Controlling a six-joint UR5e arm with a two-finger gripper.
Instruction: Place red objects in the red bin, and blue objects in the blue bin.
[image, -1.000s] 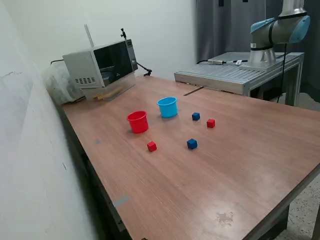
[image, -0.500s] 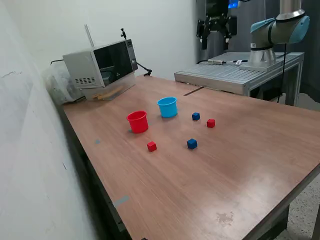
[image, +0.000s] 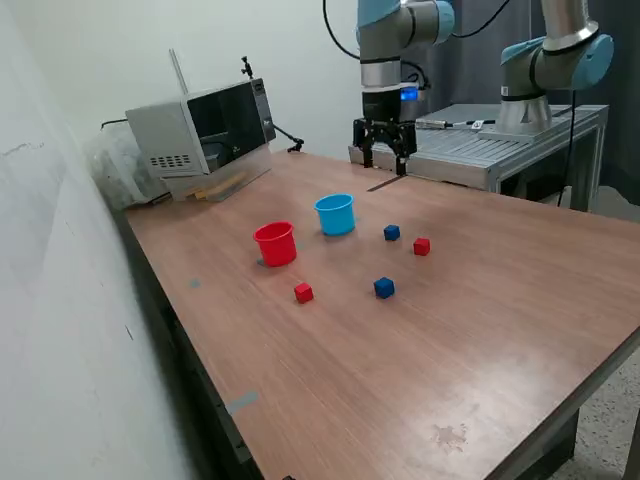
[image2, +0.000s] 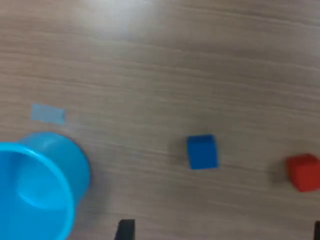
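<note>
My gripper (image: 383, 160) is open and empty, hanging above the table beyond the light blue cup (image: 335, 214). The red cup (image: 275, 243) stands to that cup's left in the exterior view. One dark blue cube (image: 391, 232) and one red cube (image: 421, 246) lie to the right of the light blue cup. A second blue cube (image: 384, 288) and a second red cube (image: 303, 292) lie nearer the front. The wrist view shows the light blue cup (image2: 35, 185), a blue cube (image2: 202, 151), a red cube (image2: 303, 172) and two dark fingertips (image2: 124, 231).
A microwave-like box (image: 200, 125) stands at the table's back, at the exterior view's left. A raised metal platform (image: 470, 150) with a second arm's base (image: 545, 70) sits behind the table. A wall runs along the exterior view's left. A small tape patch (image2: 47, 114) lies near the blue cup.
My arm has come down into view from above, from high at the back to well above the table behind the light blue cup. The cups and cubes have not moved.
</note>
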